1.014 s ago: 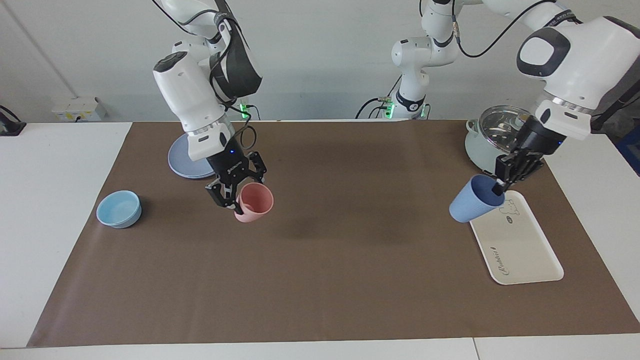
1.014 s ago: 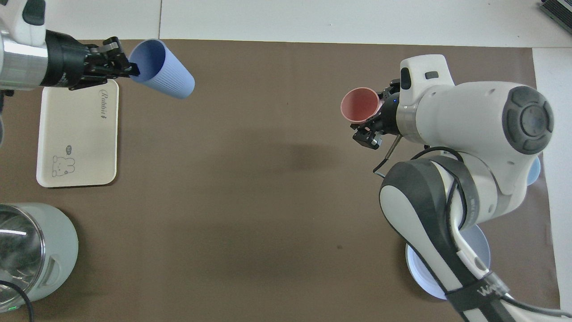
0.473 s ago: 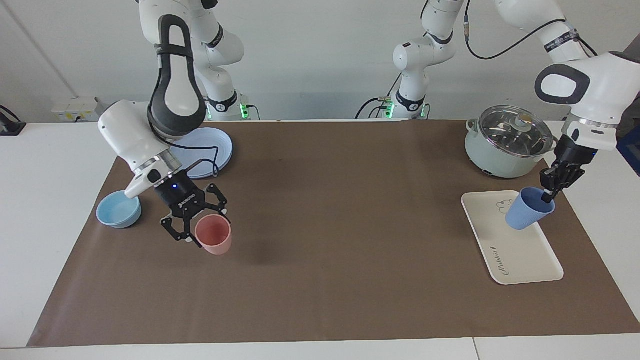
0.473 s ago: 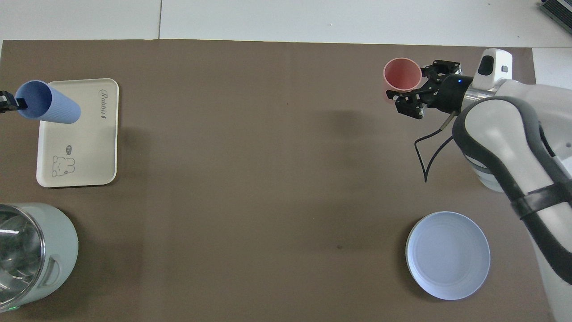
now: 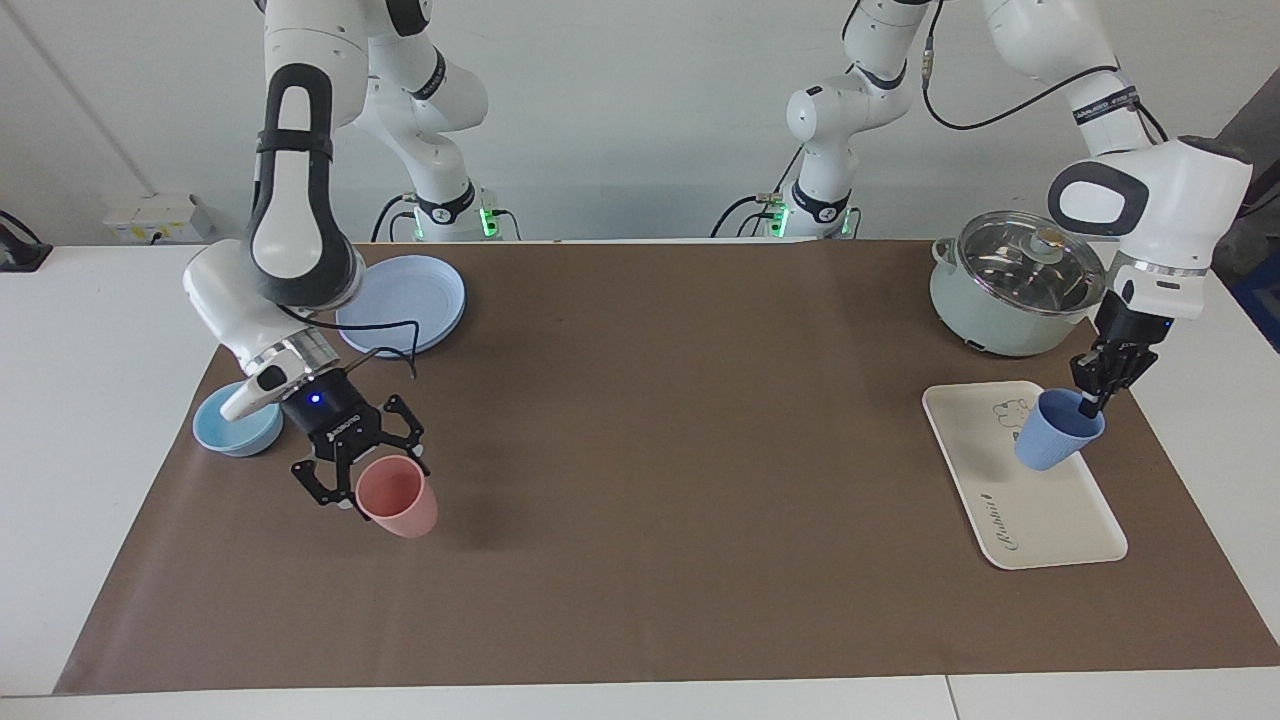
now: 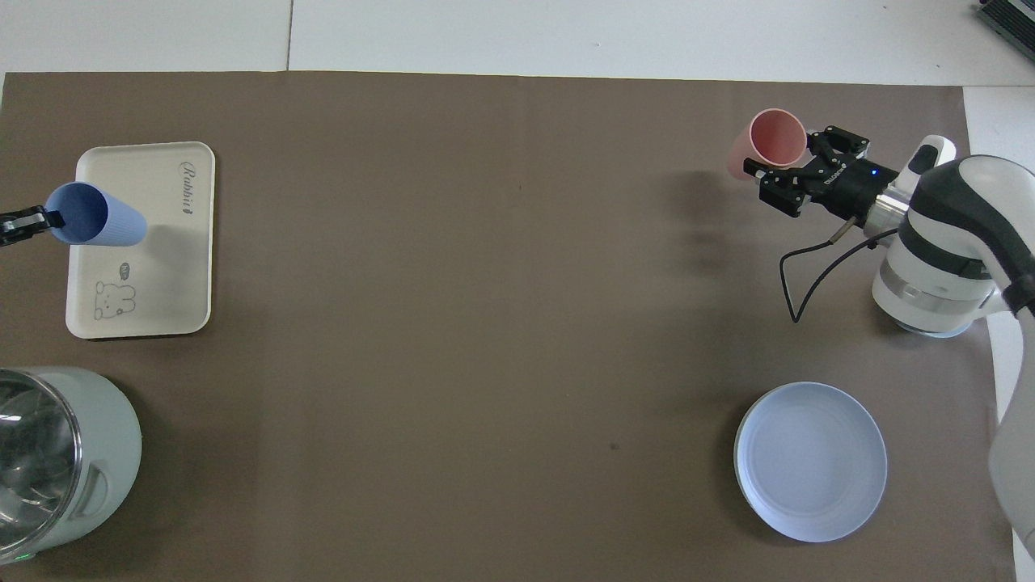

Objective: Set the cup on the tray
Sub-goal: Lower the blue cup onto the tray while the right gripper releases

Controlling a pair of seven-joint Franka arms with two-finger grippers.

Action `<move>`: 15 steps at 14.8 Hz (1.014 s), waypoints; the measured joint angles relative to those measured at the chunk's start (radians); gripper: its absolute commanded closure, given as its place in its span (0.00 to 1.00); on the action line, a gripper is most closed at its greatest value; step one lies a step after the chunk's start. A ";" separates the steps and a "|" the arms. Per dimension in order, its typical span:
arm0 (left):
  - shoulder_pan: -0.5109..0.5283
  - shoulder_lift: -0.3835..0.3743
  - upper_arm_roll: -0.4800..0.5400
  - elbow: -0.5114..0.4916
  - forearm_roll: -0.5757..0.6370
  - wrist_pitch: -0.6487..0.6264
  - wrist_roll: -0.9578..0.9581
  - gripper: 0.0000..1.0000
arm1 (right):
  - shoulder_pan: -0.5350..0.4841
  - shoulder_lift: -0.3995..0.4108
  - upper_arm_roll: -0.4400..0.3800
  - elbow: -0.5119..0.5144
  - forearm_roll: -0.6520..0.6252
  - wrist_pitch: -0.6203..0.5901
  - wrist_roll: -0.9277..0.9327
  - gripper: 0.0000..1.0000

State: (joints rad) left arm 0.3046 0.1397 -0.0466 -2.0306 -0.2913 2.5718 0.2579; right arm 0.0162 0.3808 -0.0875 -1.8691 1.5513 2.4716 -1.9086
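The tray (image 6: 162,315) bears script lettering, seemingly "Rabbit".

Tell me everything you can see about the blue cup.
The cup is a small periwinkle tumbler with no handle, plastic-looking, faintly ribbed outside and empty. It hangs tilted over the tray, mouth angled up. The left claw is shut on its rim; whether its base touches the tray is unclear.

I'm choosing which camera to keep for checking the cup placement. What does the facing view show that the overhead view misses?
Only the facing view shows the light-blue bowl, the pot's whole lid and both arms up to their bases. The overhead view shows the right arm's wrist covering that bowl. Both show the left end effector shut on the blue cup, tilted over the tray, and the right end effector holding the pink cup.
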 measured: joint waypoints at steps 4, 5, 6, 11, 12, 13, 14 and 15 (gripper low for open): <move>0.000 0.023 -0.001 -0.005 0.000 0.019 0.000 1.00 | -0.061 0.051 0.000 -0.009 0.053 -0.079 -0.142 1.00; 0.000 0.027 -0.002 -0.007 0.000 0.020 0.000 1.00 | -0.067 0.054 0.000 -0.015 0.054 -0.081 -0.154 1.00; 0.000 0.029 -0.002 -0.009 0.000 0.020 0.000 1.00 | -0.069 0.054 0.000 -0.020 0.056 -0.081 -0.165 1.00; 0.001 0.030 -0.002 -0.016 0.000 0.024 0.000 0.36 | -0.068 0.054 0.003 -0.054 0.087 -0.081 -0.237 0.65; 0.001 0.030 -0.002 -0.016 0.000 0.025 0.001 0.16 | -0.068 0.054 0.003 -0.059 0.088 -0.081 -0.245 0.01; 0.001 0.030 -0.002 -0.016 0.000 0.026 0.001 0.00 | -0.068 0.054 0.003 -0.062 0.088 -0.081 -0.248 0.00; 0.001 0.030 -0.002 -0.016 0.000 0.027 0.002 0.00 | -0.068 0.054 0.003 -0.063 0.088 -0.081 -0.248 0.00; 0.001 0.030 -0.002 -0.015 0.000 0.028 0.003 0.00 | -0.068 0.054 0.003 -0.063 0.088 -0.081 -0.249 0.00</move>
State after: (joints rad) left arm 0.3055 0.1699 -0.0487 -2.0456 -0.2913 2.5997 0.2607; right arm -0.0516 0.4344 -0.0841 -1.9321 1.6395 2.3904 -2.1572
